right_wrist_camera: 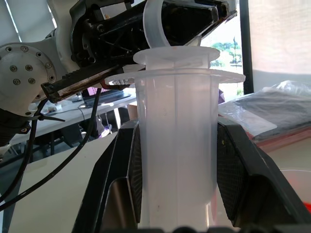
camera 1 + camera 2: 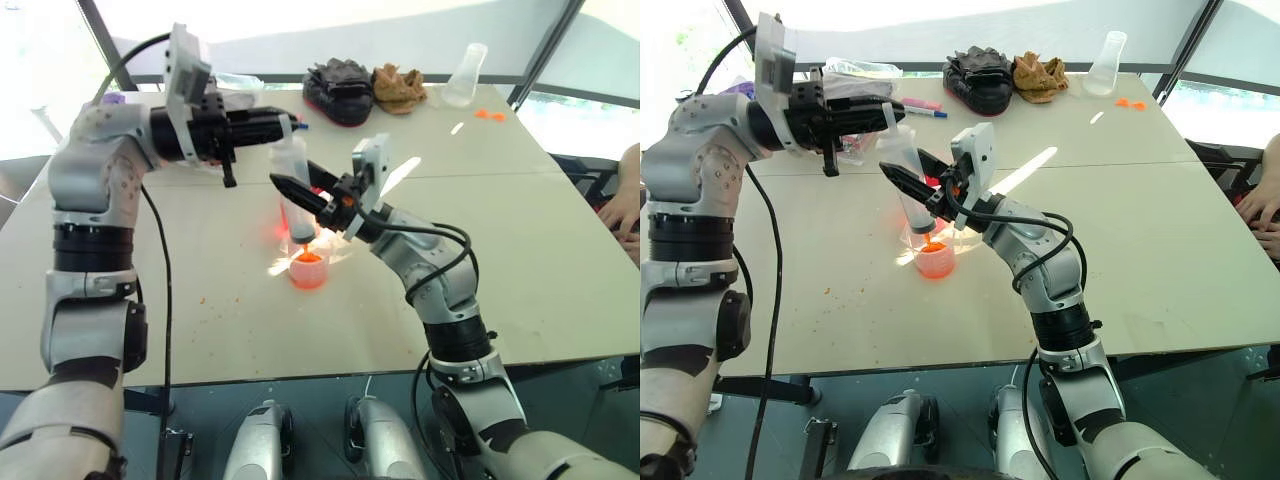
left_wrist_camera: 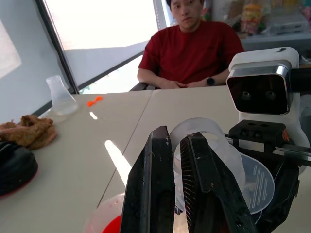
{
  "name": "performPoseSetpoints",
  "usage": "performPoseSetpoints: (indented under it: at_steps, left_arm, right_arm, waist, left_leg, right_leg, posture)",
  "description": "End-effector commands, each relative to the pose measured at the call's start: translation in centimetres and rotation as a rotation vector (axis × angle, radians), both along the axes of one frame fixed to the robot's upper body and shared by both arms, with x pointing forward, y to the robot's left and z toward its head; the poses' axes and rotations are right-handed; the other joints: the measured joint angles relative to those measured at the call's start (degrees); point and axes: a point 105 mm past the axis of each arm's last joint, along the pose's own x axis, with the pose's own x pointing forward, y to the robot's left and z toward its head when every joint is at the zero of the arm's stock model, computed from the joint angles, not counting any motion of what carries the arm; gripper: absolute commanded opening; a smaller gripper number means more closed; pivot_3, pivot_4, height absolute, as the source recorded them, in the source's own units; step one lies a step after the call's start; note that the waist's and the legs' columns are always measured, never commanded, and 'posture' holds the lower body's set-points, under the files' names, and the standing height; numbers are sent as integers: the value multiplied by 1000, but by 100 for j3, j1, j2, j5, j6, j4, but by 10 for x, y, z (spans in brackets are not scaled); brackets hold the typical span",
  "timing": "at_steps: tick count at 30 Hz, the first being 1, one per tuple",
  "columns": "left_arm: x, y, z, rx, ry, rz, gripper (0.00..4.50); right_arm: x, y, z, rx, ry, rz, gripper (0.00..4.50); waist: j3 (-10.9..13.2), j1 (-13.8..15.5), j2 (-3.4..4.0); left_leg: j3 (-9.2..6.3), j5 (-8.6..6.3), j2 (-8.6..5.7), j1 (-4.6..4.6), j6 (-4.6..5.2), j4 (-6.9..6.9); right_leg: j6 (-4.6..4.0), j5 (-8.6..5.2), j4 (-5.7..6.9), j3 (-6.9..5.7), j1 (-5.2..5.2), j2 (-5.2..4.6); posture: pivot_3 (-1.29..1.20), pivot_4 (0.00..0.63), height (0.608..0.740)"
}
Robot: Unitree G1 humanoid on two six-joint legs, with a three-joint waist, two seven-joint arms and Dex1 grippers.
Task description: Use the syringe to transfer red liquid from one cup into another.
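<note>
The syringe stands upright over the middle of the table, its orange tip just above a short clear cup holding red liquid. My right gripper is shut on the syringe's thick barrel from the side. From the left, my left gripper reaches in level and is shut on the pale plunger top. The barrel looks nearly clear of liquid. The cup that the liquid comes from is hidden.
At the table's far side lie a black bundle, a brown cloth and a clear conical flask, with small orange bits nearby. Marker pens lie behind my left gripper. A person's hand rests at the right edge.
</note>
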Motion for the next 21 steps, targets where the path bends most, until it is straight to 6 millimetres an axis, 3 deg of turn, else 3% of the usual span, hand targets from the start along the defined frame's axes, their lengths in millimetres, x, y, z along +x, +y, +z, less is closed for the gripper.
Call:
performPoseSetpoints:
  at_steps: [1, 3, 9, 11, 15, 18, 21]
  left_arm:
    - [-6, -3, 13, -27, 14, -56, 399]
    - [-6, 2, 22, -43, 23, -49, 1094]
    - [-10, 14, 22, 6, 6, -20, 2191]
    - [-7, 28, 27, 18, -26, 54, 2534]
    - [-12, 69, 53, -151, 10, 191, 2534]
    - [-26, 86, 31, -120, 65, 276, 2534]
    - [-39, 97, -12, -92, 157, 380, 2534]
  right_arm:
    - [-10, -13, 50, 105, -157, -42, 1455]
    - [-8, -14, 49, 105, -154, -46, 1455]
    - [-6, -16, 47, 105, -147, -54, 1455]
    - [-6, -18, 50, 107, -149, -62, 1455]
    - [-1, -44, 68, 123, -89, -108, 1455]
    - [8, -71, 71, 51, 58, -158, 1455]
    - [22, -99, 56, -54, 273, -222, 1455]
  waist:
    - [0, -1, 0]
    - [0, -3, 0]
    - [0, -19, 0]
    - [0, -20, 0]
    - [3, -27, 0]
    - [0, -26, 7]
    - [-1, -7, 7]
  left_leg:
    - [-1, 0, 0, 0, 0, 0]
    - [-1, 0, 0, 0, 0, 0]
    - [0, 0, 1, 2, 0, -1]
    - [0, 0, 2, 2, 0, -1]
    - [-1, 0, 4, 2, 0, -1]
    - [0, -1, 5, 0, 1, -1]
    - [3, -6, 4, 27, 6, -10]
  right_leg:
    - [0, 0, 0, 0, 0, 0]
    - [0, 0, 0, 0, 0, 0]
    - [0, 0, 2, 0, -1, 2]
    - [0, 0, 1, 0, -1, 2]
    - [0, 0, 2, 1, -2, 1]
    - [0, 0, 1, 4, -4, -4]
    - [3, -5, -6, 6, 20, -11]
  posture:
    - [0, 150, 740]
    - [0, 150, 740]
    - [0, 150, 740]
    - [0, 150, 740]
    - [0, 150, 740]
    - [0, 150, 740]
    - [0, 150, 740]
